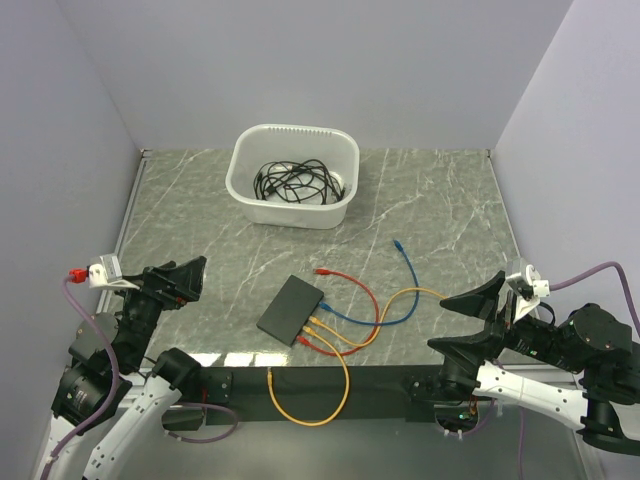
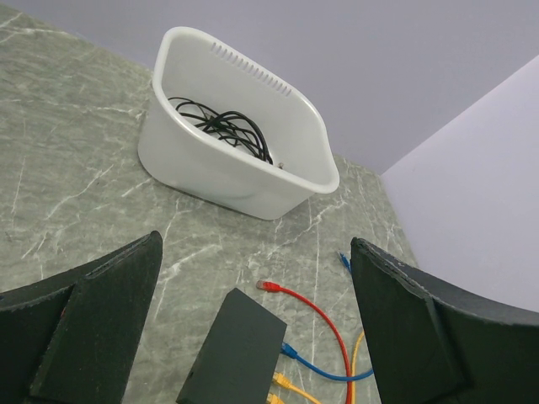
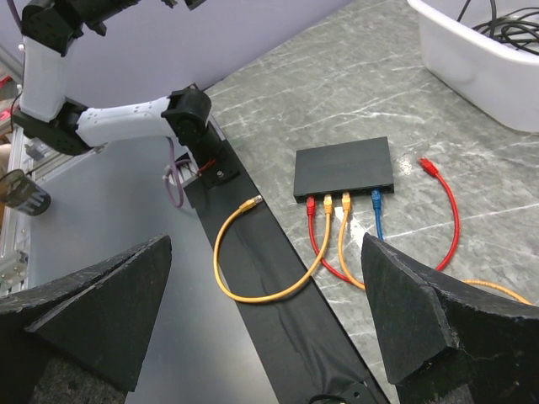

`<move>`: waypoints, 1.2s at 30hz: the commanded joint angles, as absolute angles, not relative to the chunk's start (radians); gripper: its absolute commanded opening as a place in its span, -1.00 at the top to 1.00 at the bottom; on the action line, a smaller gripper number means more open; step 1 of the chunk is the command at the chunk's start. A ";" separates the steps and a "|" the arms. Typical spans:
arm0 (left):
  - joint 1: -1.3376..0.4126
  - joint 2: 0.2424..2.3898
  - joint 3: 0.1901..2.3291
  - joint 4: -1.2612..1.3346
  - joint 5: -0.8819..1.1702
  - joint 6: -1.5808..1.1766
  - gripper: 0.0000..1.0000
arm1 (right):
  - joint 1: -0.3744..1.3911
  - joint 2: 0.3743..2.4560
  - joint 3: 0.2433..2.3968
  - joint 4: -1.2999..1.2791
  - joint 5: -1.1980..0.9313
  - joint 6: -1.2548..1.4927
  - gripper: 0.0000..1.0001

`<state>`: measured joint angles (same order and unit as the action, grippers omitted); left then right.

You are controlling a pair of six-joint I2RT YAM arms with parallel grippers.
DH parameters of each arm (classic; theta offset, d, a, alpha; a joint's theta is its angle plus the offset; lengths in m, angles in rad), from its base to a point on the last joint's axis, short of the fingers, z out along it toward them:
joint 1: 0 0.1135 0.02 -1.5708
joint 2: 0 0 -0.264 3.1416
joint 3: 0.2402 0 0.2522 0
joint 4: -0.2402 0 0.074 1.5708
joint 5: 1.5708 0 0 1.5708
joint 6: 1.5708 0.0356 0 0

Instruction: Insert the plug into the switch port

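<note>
A robotics lab cell: plain lilac walls (image 1: 330, 60) enclose a marble-patterned table (image 1: 200, 230), with left arm (image 1: 130, 408) and right arm (image 1: 535, 387) mounted at its edge.

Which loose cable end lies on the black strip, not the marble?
The loose yellow plug: it alone lies on the black strip; the loose red plug and blue plug rest on the marble.

Bare worktop (image 1: 190, 215) lies open left of the switch (image 1: 292, 309) and along the far right corner. Red, blue and orange cables (image 1: 376, 300) sprawl from its ported edge toward the right edge. The tub (image 1: 293, 175) blocks the far middle.
</note>
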<state>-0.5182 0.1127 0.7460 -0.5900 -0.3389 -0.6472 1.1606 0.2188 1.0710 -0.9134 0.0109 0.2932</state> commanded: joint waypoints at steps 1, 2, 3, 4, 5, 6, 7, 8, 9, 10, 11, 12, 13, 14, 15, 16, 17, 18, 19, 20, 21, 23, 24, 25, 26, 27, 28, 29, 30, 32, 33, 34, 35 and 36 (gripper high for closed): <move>-0.514 0.117 0.744 -0.583 -0.351 -0.641 -0.99 | 1.169 0.239 1.065 -0.893 0.006 0.275 -1.00; -0.514 0.117 0.745 -0.583 -0.351 -0.641 -0.99 | 1.167 0.239 1.063 -0.893 0.006 0.275 -1.00; -0.512 0.115 0.744 -0.584 -0.351 -0.641 -0.99 | 1.169 0.239 1.063 -0.893 0.006 0.276 -1.00; -0.514 0.114 0.744 -0.583 -0.351 -0.641 -0.99 | 1.167 0.239 1.063 -0.893 0.005 0.275 -1.00; -0.514 0.114 0.744 -0.584 -0.351 -0.641 -0.99 | 1.169 0.239 1.063 -0.893 0.005 0.273 -1.00; -0.514 0.114 0.744 -0.584 -0.353 -0.641 -0.99 | 1.167 0.238 1.063 -0.893 0.005 0.273 -1.00; -0.514 0.114 0.745 -0.584 -0.353 -0.643 -0.99 | 1.169 0.239 1.063 -0.893 0.005 0.273 -1.00; -0.514 0.115 0.744 -0.584 -0.353 -0.644 -0.99 | 1.169 0.239 1.063 -0.893 0.005 0.273 -1.00; -0.514 0.115 0.744 -0.584 -0.353 -0.643 -0.99 | 1.167 0.238 1.063 -0.893 0.005 0.273 -1.00; -0.514 0.114 0.744 -0.584 -0.353 -0.643 -0.99 | 1.167 0.236 1.063 -0.891 0.005 0.273 -1.00; -0.514 0.115 0.744 -0.584 -0.353 -0.643 -0.99 | 1.167 0.238 1.063 -0.891 0.003 0.273 -1.00; -0.514 0.114 0.745 -0.583 -0.353 -0.643 -0.99 | 1.169 0.238 1.063 -0.891 0.005 0.275 -1.00; -0.514 0.114 0.746 -0.584 -0.353 -0.643 -0.99 | 1.169 0.236 1.063 -0.891 0.006 0.273 -1.00; -0.514 0.115 0.744 -0.586 -0.353 -0.644 -0.99 | 1.167 0.239 1.063 -0.891 0.006 0.275 -1.00; -0.514 0.114 0.745 -0.584 -0.354 -0.644 -0.99 | 1.167 0.239 1.063 -0.893 0.006 0.275 -1.00; -0.512 0.114 0.744 -0.584 -0.354 -0.644 -0.99 | 1.167 0.241 1.065 -0.893 0.006 0.273 -1.00; -0.514 0.114 0.745 -0.586 -0.356 -0.644 -0.99 | 1.169 0.242 1.063 -0.893 0.008 0.273 -1.00; -0.514 0.112 0.744 -0.586 -0.354 -0.644 -0.99 | 1.167 0.244 1.063 -0.893 0.008 0.275 -1.00; -0.512 0.112 0.745 -0.586 -0.354 -0.644 -0.99 | 1.169 0.244 1.063 -0.893 0.008 0.273 -1.00; -0.514 0.110 0.744 -0.586 -0.354 -0.644 -0.99 | 1.169 0.247 1.063 -0.893 0.009 0.275 -1.00; -0.514 0.110 0.745 -0.586 -0.354 -0.644 -0.99 | 1.167 0.247 1.063 -0.893 0.009 0.273 -1.00; -0.512 0.110 0.746 -0.586 -0.354 -0.644 -0.99 | 1.167 0.247 1.062 -0.891 0.009 0.272 -1.00; -0.512 0.112 0.746 -0.586 -0.354 -0.644 -0.99 | 1.167 0.248 1.062 -0.891 0.011 0.272 -1.00; -0.514 0.110 0.744 -0.587 -0.354 -0.644 -0.99 | 1.167 0.249 1.062 -0.891 0.011 0.272 -1.00; -0.514 0.112 0.745 -0.588 -0.354 -0.646 -0.99 | 1.169 0.247 1.062 -0.891 0.011 0.272 -1.00; -0.514 0.110 0.746 -0.588 -0.356 -0.647 -0.99 | 1.169 0.248 1.062 -0.891 0.009 0.273 -1.00; -0.514 0.110 0.746 -0.586 -0.356 -0.646 -0.99 | 1.169 0.249 1.062 -0.891 0.009 0.272 -1.00; -0.514 0.110 0.746 -0.586 -0.357 -0.646 -0.99 | 1.167 0.249 1.062 -0.890 0.008 0.270 -1.00; -0.514 0.109 0.746 -0.587 -0.356 -0.646 -0.99 | 1.169 0.247 1.062 -0.890 0.006 0.270 -1.00; -0.514 0.109 0.746 -0.586 -0.356 -0.646 -0.99 | 1.167 0.249 1.062 -0.890 0.003 0.270 -1.00; -0.514 0.110 0.744 -0.587 -0.356 -0.647 -0.99 | 1.167 0.252 1.062 -0.890 0.003 0.268 -1.00; -0.514 0.109 0.744 -0.588 -0.357 -0.647 -0.99 | 1.169 0.250 1.062 -0.890 0.002 0.268 -1.00; -0.514 0.109 0.744 -0.588 -0.357 -0.647 -0.99 | 1.169 0.252 1.062 -0.890 0.003 0.270 -1.00; -0.514 0.109 0.744 -0.588 -0.357 -0.647 -0.99 | 1.169 0.250 1.060 -0.888 0.003 0.268 -1.00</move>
